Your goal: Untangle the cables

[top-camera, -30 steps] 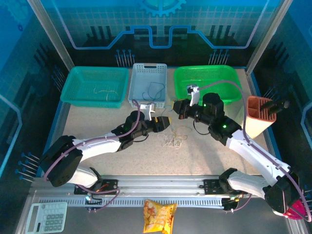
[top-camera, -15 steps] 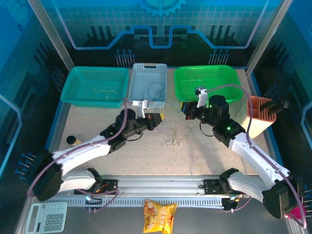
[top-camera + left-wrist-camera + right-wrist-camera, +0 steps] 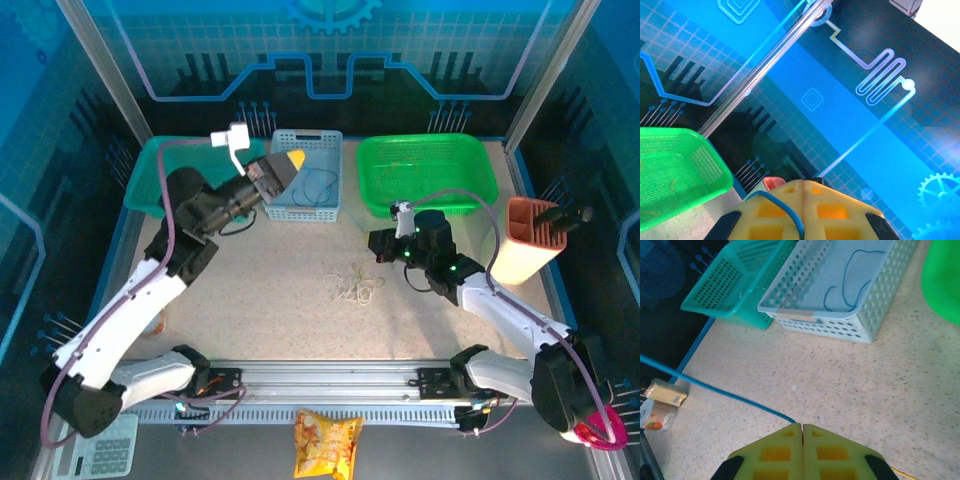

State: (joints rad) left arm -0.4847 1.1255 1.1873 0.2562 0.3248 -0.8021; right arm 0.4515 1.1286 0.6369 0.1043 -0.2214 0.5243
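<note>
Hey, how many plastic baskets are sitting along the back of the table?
3: a teal basket at back left, a pale blue basket in the middle, a green basket at back right. None appears hidden.

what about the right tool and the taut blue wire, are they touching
Touching. The right wrist view shows the taut blue wire running straight into the seam of the shut right tool.

count: 3 baskets across 12 o'clock: teal basket, pale-blue basket, green basket. 2 grippers: left gripper, right gripper. 1 cable clump, strands uncountable. 1 dark blue cable, 1 taut blue cable. 1 orange holder at 3, 1 calculator at 7, 1 snack bag at 6.
</note>
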